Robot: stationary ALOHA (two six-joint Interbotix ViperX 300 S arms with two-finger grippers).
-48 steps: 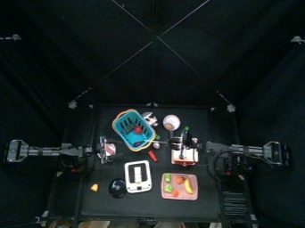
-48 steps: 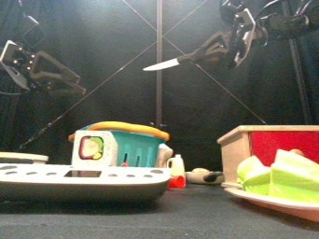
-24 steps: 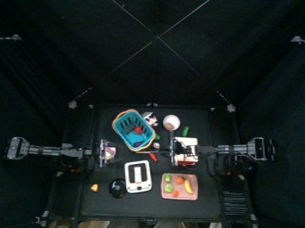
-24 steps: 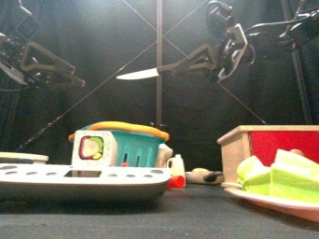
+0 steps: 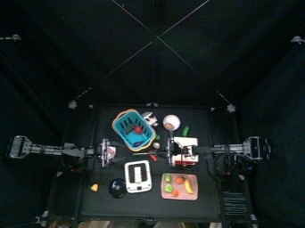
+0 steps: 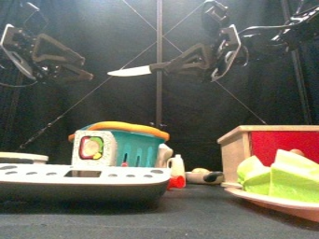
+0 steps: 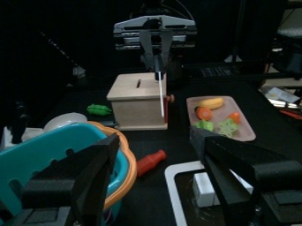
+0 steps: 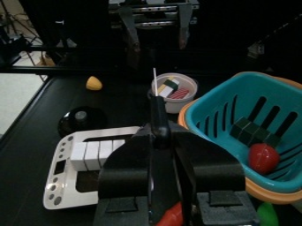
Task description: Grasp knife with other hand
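The knife hangs high above the table, its silver blade pointing left and its dark handle inside my right gripper, which is shut on it. In the right wrist view the knife runs straight out from the right gripper towards the other arm. My left gripper hangs at about the same height, a short gap left of the blade tip, its jaws wide open and empty. In the left wrist view the knife shows edge-on ahead of the left gripper.
Below the arms stand a teal basket with an orange rim, a wooden box with a red front, a plate of green vegetables and a white tray. A bowl lies further back.
My right gripper has carried the knife leftwards towards the middle and a little lower. The left gripper has moved right towards the blade tip, still open.
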